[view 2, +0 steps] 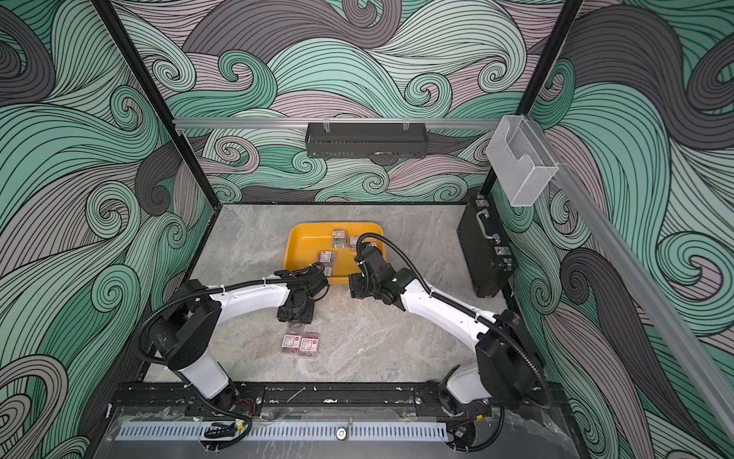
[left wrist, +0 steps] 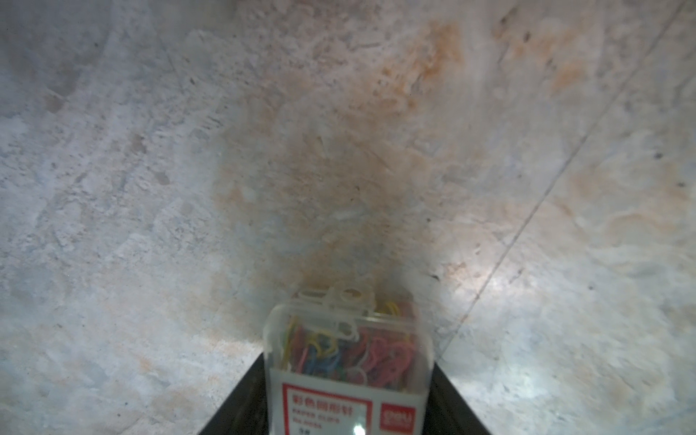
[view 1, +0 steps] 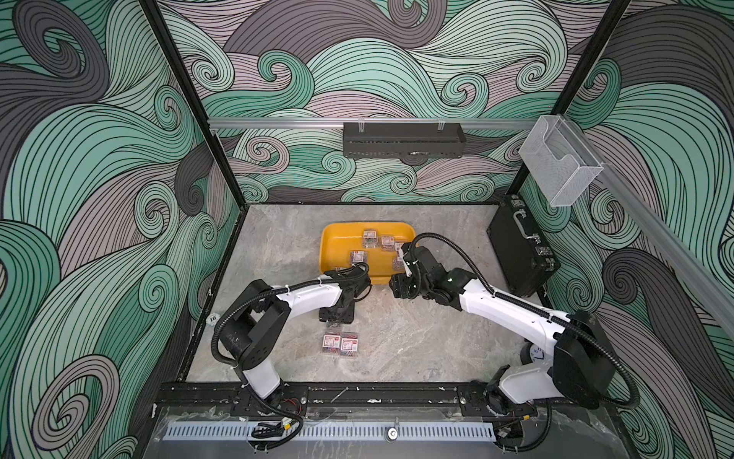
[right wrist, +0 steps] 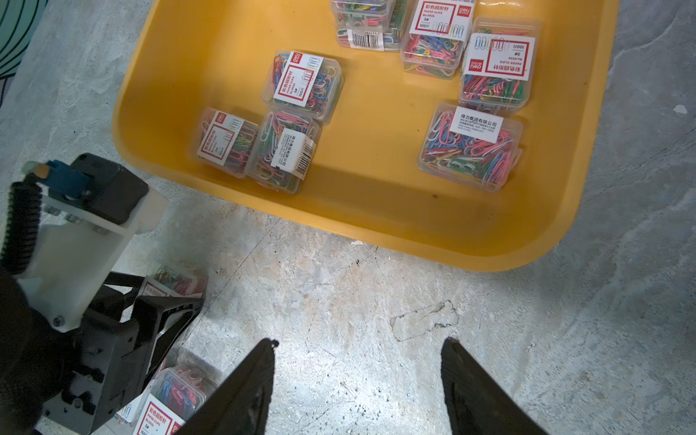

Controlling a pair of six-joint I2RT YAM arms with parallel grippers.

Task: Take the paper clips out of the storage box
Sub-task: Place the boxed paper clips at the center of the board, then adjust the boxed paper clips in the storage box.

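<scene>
Left pincer [left wrist: 348,361] straddles a box of paper clips [left wrist: 339,346] over the surface [left wrist: 150,188]; you can't tell if it grips. Right pincer [right wrist: 360,342] stands wide, empty, near the storage box [right wrist: 414,233].

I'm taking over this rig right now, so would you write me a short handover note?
Left end effector: a clip box sits between its fingers, low over the table; gripped or let go, I cannot tell.
Right end effector: open, empty, over the table just outside the tray.
Done: two boxes lie on the table beside the left end effector.
Left: eight boxes show in the tray; all need lifting out.
</scene>
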